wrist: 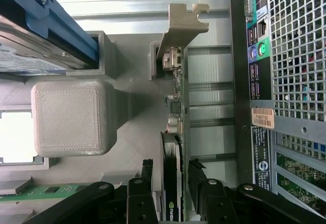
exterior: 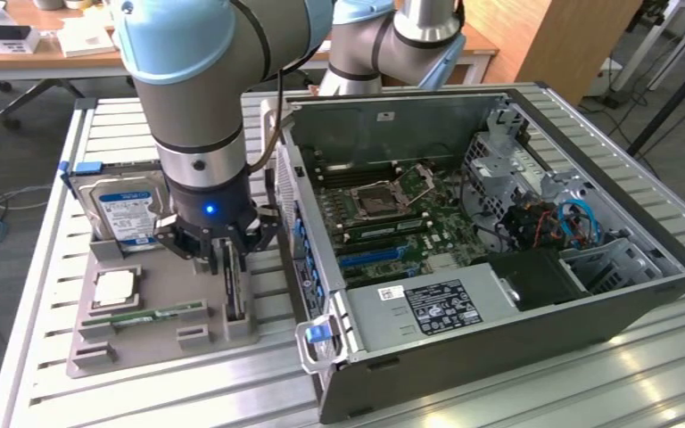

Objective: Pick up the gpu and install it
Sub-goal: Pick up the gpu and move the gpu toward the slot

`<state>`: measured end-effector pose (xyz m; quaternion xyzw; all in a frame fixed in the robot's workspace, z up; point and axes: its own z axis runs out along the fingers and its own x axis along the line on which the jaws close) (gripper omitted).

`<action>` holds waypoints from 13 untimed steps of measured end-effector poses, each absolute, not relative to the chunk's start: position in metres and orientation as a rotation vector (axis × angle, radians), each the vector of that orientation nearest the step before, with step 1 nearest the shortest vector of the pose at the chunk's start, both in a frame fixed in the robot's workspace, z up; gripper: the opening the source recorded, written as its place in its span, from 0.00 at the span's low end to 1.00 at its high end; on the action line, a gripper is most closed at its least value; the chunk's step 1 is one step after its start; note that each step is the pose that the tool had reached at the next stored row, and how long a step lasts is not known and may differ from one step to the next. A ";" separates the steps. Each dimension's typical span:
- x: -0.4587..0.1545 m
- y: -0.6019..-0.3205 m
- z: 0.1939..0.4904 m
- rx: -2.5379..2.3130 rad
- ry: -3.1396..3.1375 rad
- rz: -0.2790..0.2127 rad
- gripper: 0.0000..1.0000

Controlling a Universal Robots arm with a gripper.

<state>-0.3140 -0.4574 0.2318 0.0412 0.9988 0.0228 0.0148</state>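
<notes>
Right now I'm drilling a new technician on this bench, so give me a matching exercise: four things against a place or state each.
1. gpu
2. hard drive
3. memory stick
4. pincer

A. green, lying in the tray
B. open, jaws either side of the gpu
C. on edge, nearest the computer case
D. standing, blue-and-white label

Pairs: 1-C, 2-D, 3-A, 4-B.

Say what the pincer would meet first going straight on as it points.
Most likely the gpu, which stands on edge in the grey tray and is straddled by the open pincer; depth is unclear.
</notes>
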 end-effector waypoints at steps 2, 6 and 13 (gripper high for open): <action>-0.314 -0.457 0.232 0.128 3.109 0.071 0.41; -0.314 -0.457 0.232 0.128 3.108 0.071 0.40; -0.314 -0.457 0.232 0.128 3.109 0.071 0.33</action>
